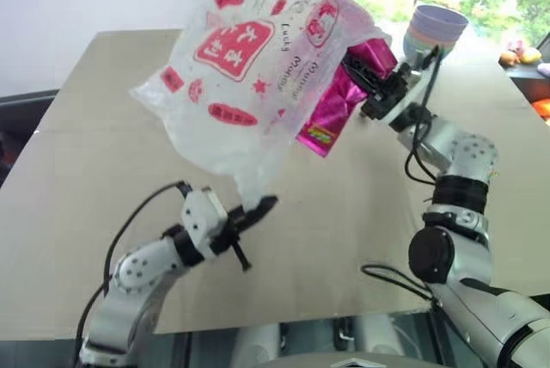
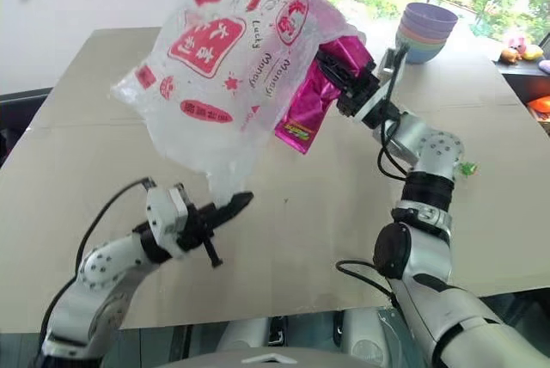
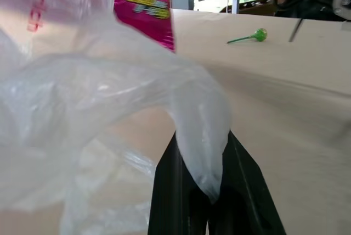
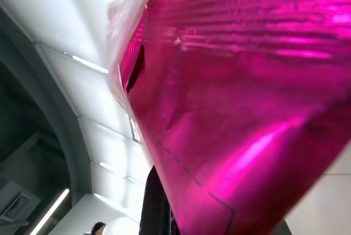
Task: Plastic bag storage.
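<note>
Nearest the head camera, the left gripper (image 1: 258, 211) is being seen low over the tan table (image 1: 103, 213), its two black fingers pinched together on a twisted tail of the plastic bag (image 1: 236, 76); in the left wrist view the film is being squeezed between the fingers (image 3: 244, 191). The bag is being held up in the air above the table's middle, stretched between the two arms, its printed red face turned toward the camera.

The right gripper (image 2: 348, 76) is being held high at the bag's upper edge, jaws clamped on bag film together with a pink snack packet (image 2: 305, 110), which is hanging beside the bag. Whether the packet lies inside the film or only against it cannot be told.

Handling, as judged: the bag is being read as very light, limp and crinkly, with no shape of its own; it is likely sagging or ballooning with any motion. The film is thin and probably slippery, so a broad gathered bunch is being preferred over a single layer. Best holds: the twisted tail now pinched, and the bunched rim at the upper edge. Tearing under hard pulling is a risk.

Hidden or unclear: the right fingertips are being covered by packet and film. The bag's mouth and handles cannot be made out. A stack of bowls (image 1: 436, 28) and a green lollipop (image 3: 258, 34) are lying well apart from the bag.
</note>
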Robot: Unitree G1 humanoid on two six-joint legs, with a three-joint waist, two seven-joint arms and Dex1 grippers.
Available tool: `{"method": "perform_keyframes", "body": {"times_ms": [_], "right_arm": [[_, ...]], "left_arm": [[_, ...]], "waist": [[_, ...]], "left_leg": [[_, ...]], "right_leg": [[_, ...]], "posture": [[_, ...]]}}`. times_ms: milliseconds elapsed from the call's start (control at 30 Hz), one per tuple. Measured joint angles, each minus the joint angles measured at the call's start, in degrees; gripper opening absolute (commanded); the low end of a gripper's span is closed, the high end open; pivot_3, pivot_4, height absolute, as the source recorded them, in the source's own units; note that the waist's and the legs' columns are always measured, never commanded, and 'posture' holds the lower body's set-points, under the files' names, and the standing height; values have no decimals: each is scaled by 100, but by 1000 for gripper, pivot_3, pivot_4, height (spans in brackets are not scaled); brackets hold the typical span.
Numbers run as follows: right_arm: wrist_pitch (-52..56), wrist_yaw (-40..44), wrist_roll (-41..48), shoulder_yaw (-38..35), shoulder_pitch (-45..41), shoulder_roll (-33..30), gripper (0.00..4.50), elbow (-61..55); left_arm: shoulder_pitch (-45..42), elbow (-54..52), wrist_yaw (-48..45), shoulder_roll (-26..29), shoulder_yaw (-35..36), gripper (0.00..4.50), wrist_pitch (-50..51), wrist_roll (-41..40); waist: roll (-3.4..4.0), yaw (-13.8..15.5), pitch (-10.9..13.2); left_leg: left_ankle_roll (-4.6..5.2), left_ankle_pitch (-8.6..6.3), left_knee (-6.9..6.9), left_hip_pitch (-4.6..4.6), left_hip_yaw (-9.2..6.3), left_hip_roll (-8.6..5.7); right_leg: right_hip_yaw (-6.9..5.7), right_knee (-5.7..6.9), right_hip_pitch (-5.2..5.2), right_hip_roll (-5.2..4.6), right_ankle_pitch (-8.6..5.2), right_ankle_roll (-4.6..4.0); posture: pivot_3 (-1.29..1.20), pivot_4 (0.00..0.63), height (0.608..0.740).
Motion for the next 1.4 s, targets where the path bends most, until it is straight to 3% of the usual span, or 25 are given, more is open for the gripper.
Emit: {"method": "perform_keyframes", "body": {"times_ms": [200,400,533,767,900,1067,1233,1400], "right_arm": [[367,-866,1081,-18,695,-425,126,-838],[-61,-1762,2038,114,725,-362,126,-904],[-494,-2149,2175,376,699,-139,126,-836],[-1578,-2509,1339,948,473,347,126,-468],[-1974,-2378,897,1291,433,764,126,-331],[-3134,-2097,123,1584,-259,1178,126,512],[-4540,-1836,-606,1688,-657,1224,126,1424],[-5024,-1794,-1082,1940,-729,1240,126,2341]], "left_arm": [[-777,733,323,-451,-3,0,-585,490],[-635,1016,326,-713,-254,0,-908,775],[-456,1026,369,-803,-397,0,-998,884],[-47,508,440,-1135,-564,0,-800,423],[-45,410,613,-1443,-607,0,-706,249],[-135,390,726,-1853,-796,0,-543,-66],[-245,300,593,-1929,-873,0,-19,-846],[-227,-228,475,-1882,-898,0,648,-1819]], "waist": [[1,-32,0],[1,-32,0],[1,-24,0],[2,-21,0],[2,-22,-1],[2,-16,0],[2,-29,-1],[3,-56,0]], "left_leg": [[0,0,-1,8,9,1],[1,0,-4,26,26,3],[1,0,-4,24,27,4],[1,0,-4,23,27,6],[1,0,-3,22,27,5],[1,0,-1,21,24,5],[2,0,1,17,26,4],[1,1,0,19,28,7]], "right_leg": [[8,4,0,1,0,0],[26,15,0,3,0,0],[27,14,0,2,0,0],[28,15,-2,1,0,0],[28,14,-2,1,0,0],[26,17,-4,2,0,0],[27,12,-3,1,0,0],[30,16,-5,1,0,0]], "posture": [[0,150,740],[0,150,740],[0,150,740],[0,150,740],[0,150,740],[0,150,740],[0,150,740],[0,150,740]]}}
